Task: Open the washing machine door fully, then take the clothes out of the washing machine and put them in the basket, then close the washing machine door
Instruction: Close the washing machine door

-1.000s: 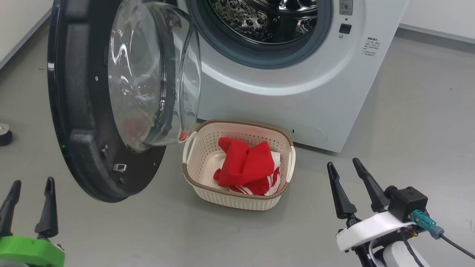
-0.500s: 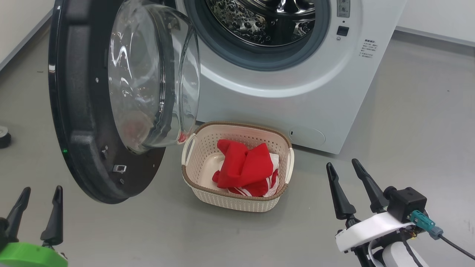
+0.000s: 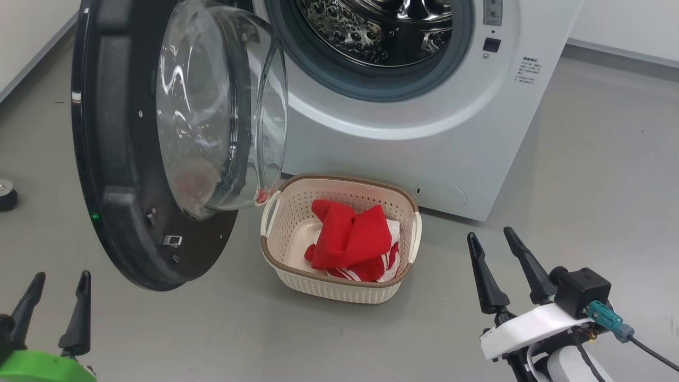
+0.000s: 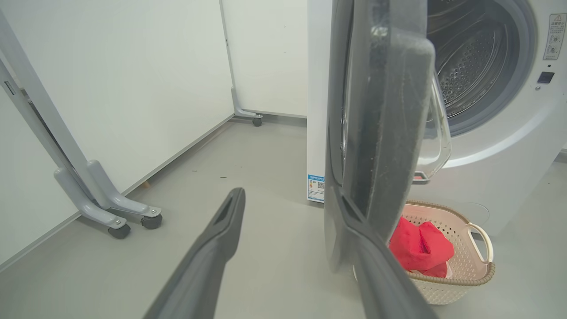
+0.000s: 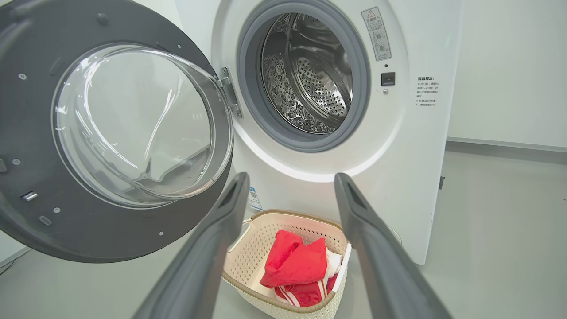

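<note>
- The left claw [image 3: 62, 275] hangs low over the grey floor [image 3: 583, 159] with its two dark fingers spread wide and nothing between them.
- The right claw [image 3: 489, 233] is spread just as wide and is also empty, its fingers pointing towards the machine.
- The washing machine door [image 3: 122, 159] stands swung open ahead of the left claw and slightly to its right. In the head view its lower edge is near that claw's fingertips but apart from them.
- In the left wrist view the door shows nearly edge-on just past the claw's right finger. A small blue label [image 4: 316, 188] sits low on the machine's side beyond it.
- The door's clear glass bowl [image 3: 212, 106] bulges towards the right claw's side.
- The washing machine [image 3: 424, 143] stands straight ahead of the right claw, well apart from it. Its mouth is open, ringed by the grey gasket [image 5: 249, 88].
- The steel drum [image 3: 371, 26] behind the gasket shows bare perforated metal where it can be seen.
- The basket [image 3: 339, 286] sits on the floor between the two claws and further forward, just in front of the machine and beside the door's lower edge.
- The clothes [image 3: 353, 239] lie bundled inside the basket, red fabric on top with white stripes at the near side, ahead and to the left of the right claw.
</note>
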### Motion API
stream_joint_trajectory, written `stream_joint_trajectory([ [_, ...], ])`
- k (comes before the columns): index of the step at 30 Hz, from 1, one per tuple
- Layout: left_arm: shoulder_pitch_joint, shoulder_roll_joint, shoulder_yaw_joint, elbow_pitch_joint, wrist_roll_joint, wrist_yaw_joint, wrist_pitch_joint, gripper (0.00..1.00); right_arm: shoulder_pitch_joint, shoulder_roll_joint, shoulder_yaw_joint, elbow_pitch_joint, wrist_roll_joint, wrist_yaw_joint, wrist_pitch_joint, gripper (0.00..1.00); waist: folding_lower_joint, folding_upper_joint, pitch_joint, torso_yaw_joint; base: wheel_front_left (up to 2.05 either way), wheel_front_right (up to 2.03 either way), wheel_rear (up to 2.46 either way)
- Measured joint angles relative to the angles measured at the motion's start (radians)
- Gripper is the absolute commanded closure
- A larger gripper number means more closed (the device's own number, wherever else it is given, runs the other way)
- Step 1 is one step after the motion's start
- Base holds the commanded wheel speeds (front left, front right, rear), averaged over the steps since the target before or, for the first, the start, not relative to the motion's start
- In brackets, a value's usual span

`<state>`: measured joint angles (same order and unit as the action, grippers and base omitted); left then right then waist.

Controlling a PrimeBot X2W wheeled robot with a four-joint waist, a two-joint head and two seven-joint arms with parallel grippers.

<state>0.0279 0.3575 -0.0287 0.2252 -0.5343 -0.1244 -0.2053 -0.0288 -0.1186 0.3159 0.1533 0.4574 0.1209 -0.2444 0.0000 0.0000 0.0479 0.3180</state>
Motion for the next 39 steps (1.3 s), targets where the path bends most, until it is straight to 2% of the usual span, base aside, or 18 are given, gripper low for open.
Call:
stream_joint_trajectory([
  [18, -0.002, 0.011, -0.007, 0.018, -0.016, -0.001, -0.021, 0.0, 0.002, 0.005, -0.003, 0.0, 0.0, 0.0, 0.0, 0.0, 0.0, 0.0, 0.01, 0.001, 0.0, 0.0, 0.0],
  [19, -0.003, 0.01, -0.008, 0.018, -0.029, -0.001, -0.021, 0.53, 0.002, 0.005, -0.004, 0.0, 0.0, 0.0, 0.0, 0.0, 0.0, 0.0, 0.01, 0.001, 0.0, 0.0, 0.0],
  [20, -0.003, 0.01, -0.009, 0.018, -0.037, -0.001, -0.021, 1.0, 0.002, 0.005, -0.004, 0.0, 0.0, 0.0, 0.0, 0.0, 0.0, 0.0, 0.011, 0.001, 0.0, 0.0, 0.0],
  [30, -0.018, 0.021, -0.01, 0.007, -0.07, -0.001, -0.022, 1.0, 0.002, 0.005, -0.007, -0.001, 0.0, 0.0, 0.0, 0.0, 0.0, 0.0, 0.016, 0.002, 0.0, 0.0, 0.0],
  [34, -0.052, 0.012, 0.017, -0.005, -0.162, -0.001, -0.015, 1.0, 0.002, 0.007, -0.01, -0.001, 0.0, 0.0, 0.0, 0.0, 0.0, 0.0, 0.019, 0.002, 0.0, 0.0, 0.0],
  [39, -0.093, 0.005, 0.062, -0.004, -0.272, -0.001, 0.044, 1.0, 0.002, 0.007, -0.011, -0.002, 0.0, 0.0, 0.0, 0.0, 0.0, 0.0, 0.024, 0.003, 0.0, 0.0, 0.0],
])
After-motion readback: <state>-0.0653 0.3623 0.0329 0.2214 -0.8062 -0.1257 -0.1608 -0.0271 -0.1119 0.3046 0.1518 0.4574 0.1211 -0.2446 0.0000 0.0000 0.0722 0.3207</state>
